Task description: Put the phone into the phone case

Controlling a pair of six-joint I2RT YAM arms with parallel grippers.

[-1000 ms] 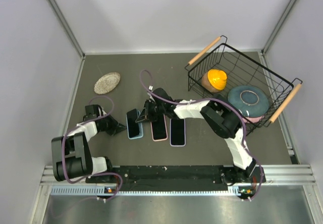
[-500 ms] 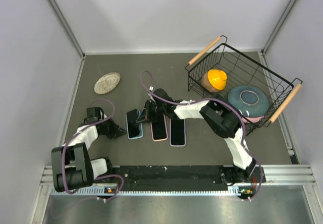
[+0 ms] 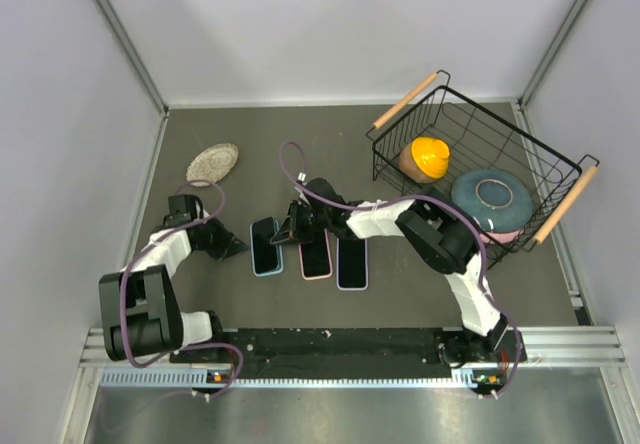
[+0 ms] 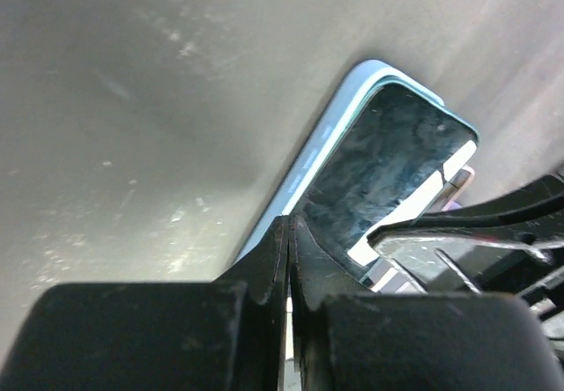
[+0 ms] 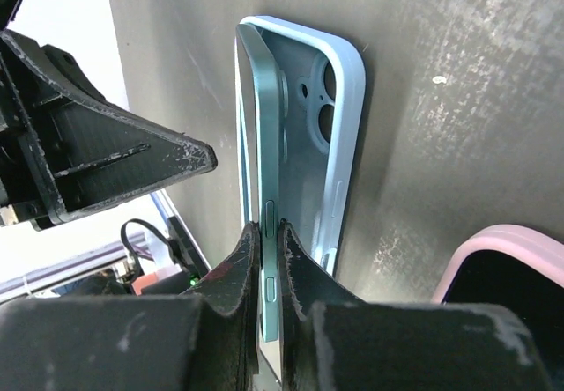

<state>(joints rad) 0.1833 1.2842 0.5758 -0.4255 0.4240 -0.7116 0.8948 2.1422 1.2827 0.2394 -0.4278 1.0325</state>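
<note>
A light blue phone case (image 3: 264, 248) lies on the dark table. A teal phone (image 5: 263, 180) stands tilted on its long edge in the case (image 5: 342, 118), its right side up. My right gripper (image 3: 286, 232) is shut on the phone's raised side edge (image 5: 266, 259). My left gripper (image 3: 236, 249) is shut and empty, with its tip at the case's left edge (image 4: 310, 158). The phone's dark screen (image 4: 388, 158) shows in the left wrist view. The left gripper (image 5: 115, 158) also shows in the right wrist view, just left of the phone.
A pink-cased phone (image 3: 316, 255) and a lilac-cased phone (image 3: 352, 262) lie right of the blue case. A wire basket (image 3: 400, 169) at back right holds an orange object (image 3: 428, 156) and a blue dish (image 3: 492, 196). A woven coaster (image 3: 212, 164) lies at back left.
The left arm has shifted a little, and its tip now sits slightly farther back along the case's left edge. The right gripper and the phone have hardly moved.
</note>
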